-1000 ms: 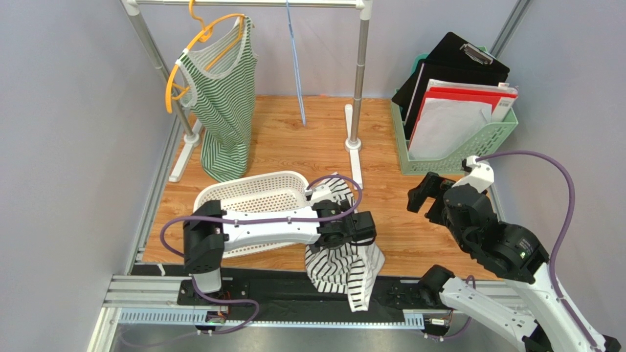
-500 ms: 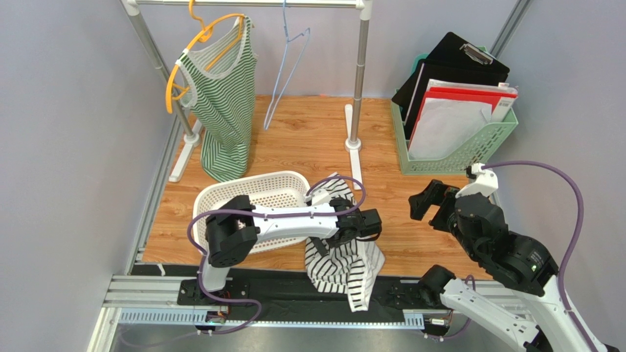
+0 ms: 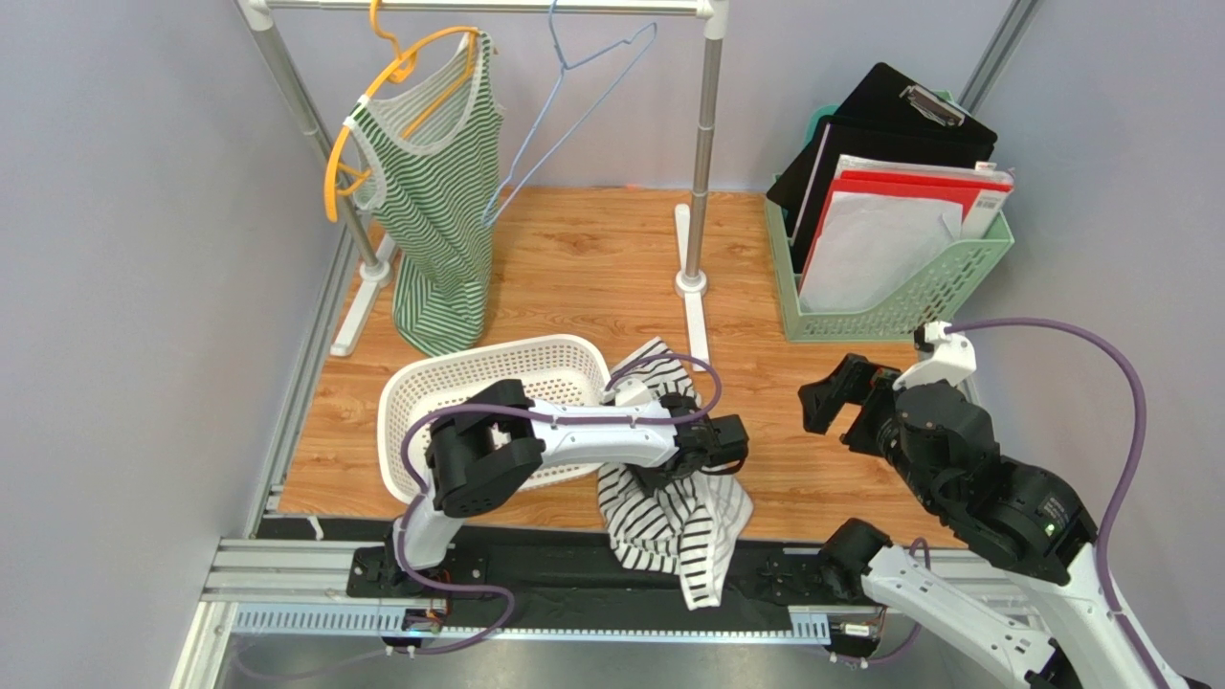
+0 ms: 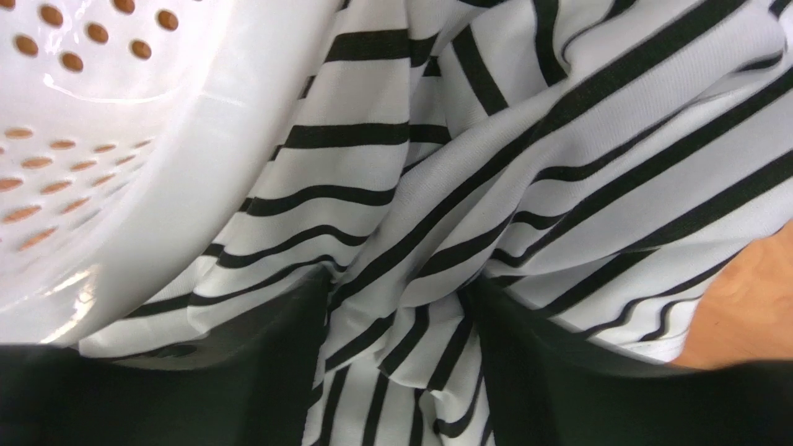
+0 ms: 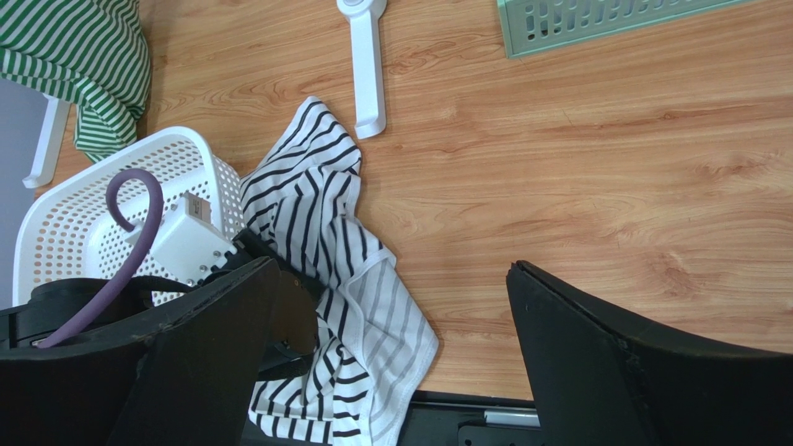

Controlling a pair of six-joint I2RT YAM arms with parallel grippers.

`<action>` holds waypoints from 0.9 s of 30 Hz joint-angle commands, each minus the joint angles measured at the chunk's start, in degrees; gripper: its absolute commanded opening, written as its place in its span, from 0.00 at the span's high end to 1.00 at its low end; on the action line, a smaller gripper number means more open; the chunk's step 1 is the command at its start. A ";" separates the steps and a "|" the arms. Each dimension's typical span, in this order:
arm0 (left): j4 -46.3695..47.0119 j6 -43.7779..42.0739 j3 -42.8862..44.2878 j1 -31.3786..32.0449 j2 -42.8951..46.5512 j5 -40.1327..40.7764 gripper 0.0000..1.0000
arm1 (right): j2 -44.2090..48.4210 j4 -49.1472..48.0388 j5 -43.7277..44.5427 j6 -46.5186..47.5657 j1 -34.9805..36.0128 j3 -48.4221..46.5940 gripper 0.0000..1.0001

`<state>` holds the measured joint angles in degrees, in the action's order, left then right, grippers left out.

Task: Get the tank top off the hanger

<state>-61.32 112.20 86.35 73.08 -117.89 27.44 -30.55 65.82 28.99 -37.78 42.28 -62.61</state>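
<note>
The removal looks done: the striped tank top [image 3: 676, 520] lies at lower centre beside the basket [image 3: 432, 391], clear of the bare blue hanger [image 3: 572, 89] at upper centre, pinched in the left gripper [image 4: 396, 311], while the right gripper [image 5: 391, 353] is spread and empty.

Soft striped cloth tank top [image 4: 521, 186], glossy perforated plastic basket [image 4: 140, 139], wood-grain table [image 5: 605, 186]
</note>
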 commanded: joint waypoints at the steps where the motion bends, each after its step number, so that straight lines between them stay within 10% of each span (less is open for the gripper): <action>1: 2.52 -3.12 0.05 -0.22 0.29 0.77 0.89 | 1.19 -0.97 0.36 -0.63 0.08 0.12 0.00; 2: 2.87 -3.91 0.22 -0.30 0.46 0.77 1.00 | 1.28 -0.09 0.54 -0.80 0.08 -0.40 0.00; 15: 7.34 -33.78 8.92 -1.01 11.79 7.80 1.00 | 6.46 6.69 11.61 -1.60 0.08 -7.61 0.00; 27: 19.84 -91.52 8.14 -4.78 28.58 -9.75 1.00 | 6.99 -1.47 2.30 6.75 0.08 -7.62 0.00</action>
<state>-44.42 44.45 93.84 70.70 -94.65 28.25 -23.94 70.96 36.21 -35.09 42.28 -69.54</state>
